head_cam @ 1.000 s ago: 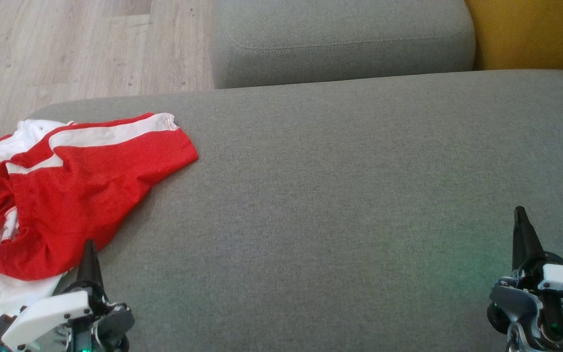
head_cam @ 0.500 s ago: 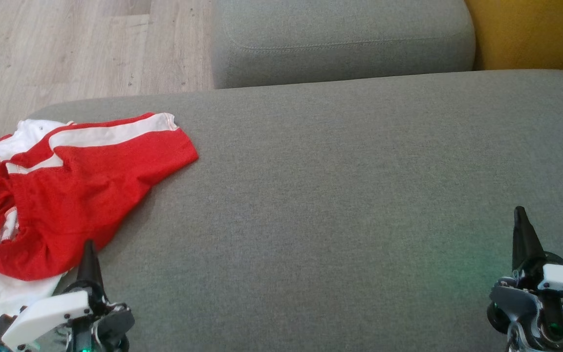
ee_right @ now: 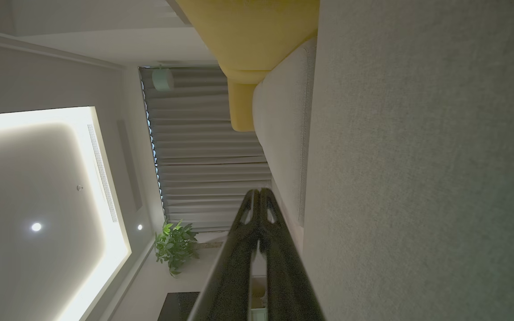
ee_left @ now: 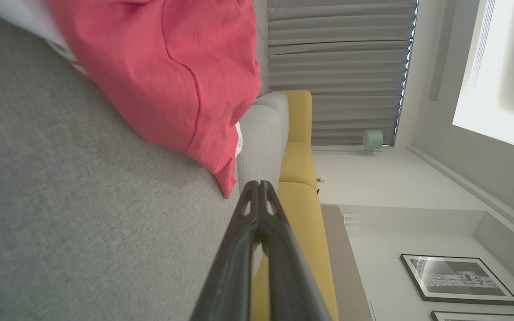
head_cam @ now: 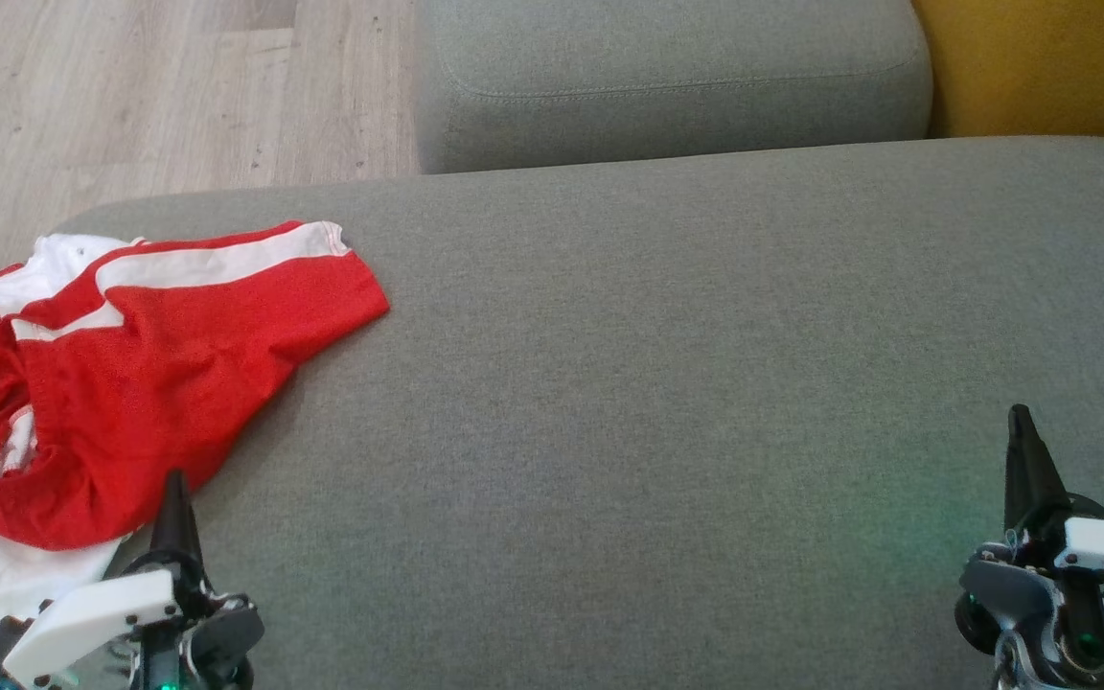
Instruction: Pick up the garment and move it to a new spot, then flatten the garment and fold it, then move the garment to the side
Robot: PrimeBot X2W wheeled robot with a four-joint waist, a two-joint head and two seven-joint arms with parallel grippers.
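Head view: garment (head_cam: 159, 374) noted just ahead of closed left gripper (head_cam: 174, 477); right gripper (head_cam: 1020, 414) likewise closed. Pickup pending; opening required.

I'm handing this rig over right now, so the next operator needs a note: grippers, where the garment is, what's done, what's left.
Garment: red and white, crumpled at the left end of the grey sofa seat, not held.
Left gripper: shut, empty, tip close to the cloth's near edge.
Right gripper: shut, empty, over bare seat at the right.
Done: nothing.
Left: pick up, move, flatten, fold, set aside.
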